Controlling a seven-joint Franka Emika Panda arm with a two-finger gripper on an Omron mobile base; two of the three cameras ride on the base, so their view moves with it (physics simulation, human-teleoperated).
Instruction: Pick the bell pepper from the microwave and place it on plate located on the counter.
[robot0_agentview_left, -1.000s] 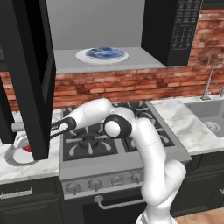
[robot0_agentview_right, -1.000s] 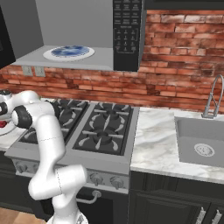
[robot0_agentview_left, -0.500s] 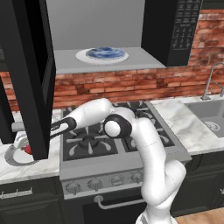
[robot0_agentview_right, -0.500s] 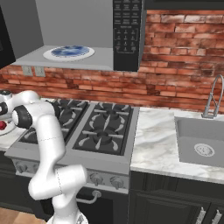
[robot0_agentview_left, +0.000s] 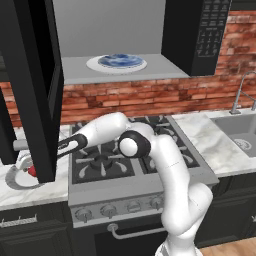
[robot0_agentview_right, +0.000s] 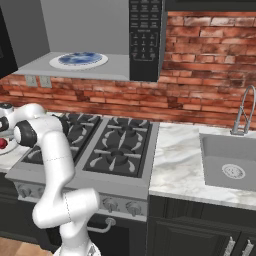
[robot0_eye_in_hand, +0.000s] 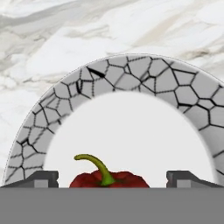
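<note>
The red bell pepper with its green stem lies on the white middle of the plate, which has a cracked grey rim. My gripper hangs over it, open, one fingertip on each side of the pepper with a gap to both. In the left base view the pepper and plate sit on the counter left of the stove, partly behind the microwave's open door. From the right base view the pepper is at the left edge. The microwave hangs above the stove.
A white plate with a blue patterned centre lies in the microwave cavity. The black door hangs low, close beside my forearm. The stove with black grates lies under the arm. A sink and tap are at the right.
The gripper has opened off the bell pepper, which stays on the plate. The arm and everything else in the base views have held still.
</note>
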